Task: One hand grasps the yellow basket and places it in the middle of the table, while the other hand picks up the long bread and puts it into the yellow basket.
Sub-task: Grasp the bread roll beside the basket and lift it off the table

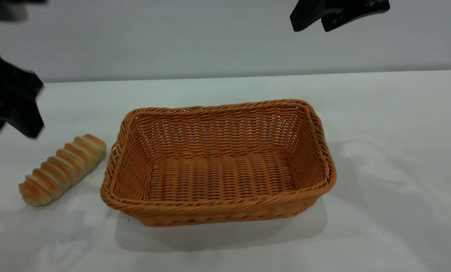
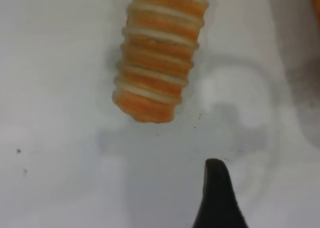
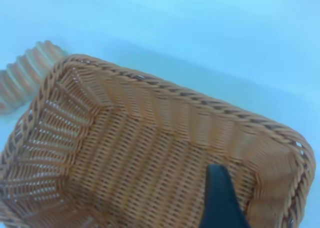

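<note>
1. Basket (image 1: 218, 162) sits upright mid-counter (image 1: 399, 158), long side toward the camera. Nothing in it, woven floor bare.
2. Bread (image 1: 63, 170) lies flat on the counter just beside the basket's left end, angled, its far end nearest the rim. Not clearly touching.
3. Left hand (image 1: 14, 113) hangs in the air at the left edge, above and behind the bread, apart from it. It grips nothing; spread can't be told.
4. Right hand (image 1: 323, 17) is high at the top edge, over the back right of the basket, well clear of it. Two dark tips show with a narrow gap between them, gripping nothing.
5. Nothing lies between bread and basket; only the basket's wall separates them.
6. Left wrist view: bread (image 2: 160, 53) end close up, ridged, on the bare counter, one dark fingertip (image 2: 217, 198) near it, not touching.
7. Right wrist view: looks down into the basket (image 3: 165, 93) and confirms it holds nothing; bread (image 3: 25, 78) peeks outside one corner; one fingertip (image 3: 222, 200) shows over the interior.
</note>
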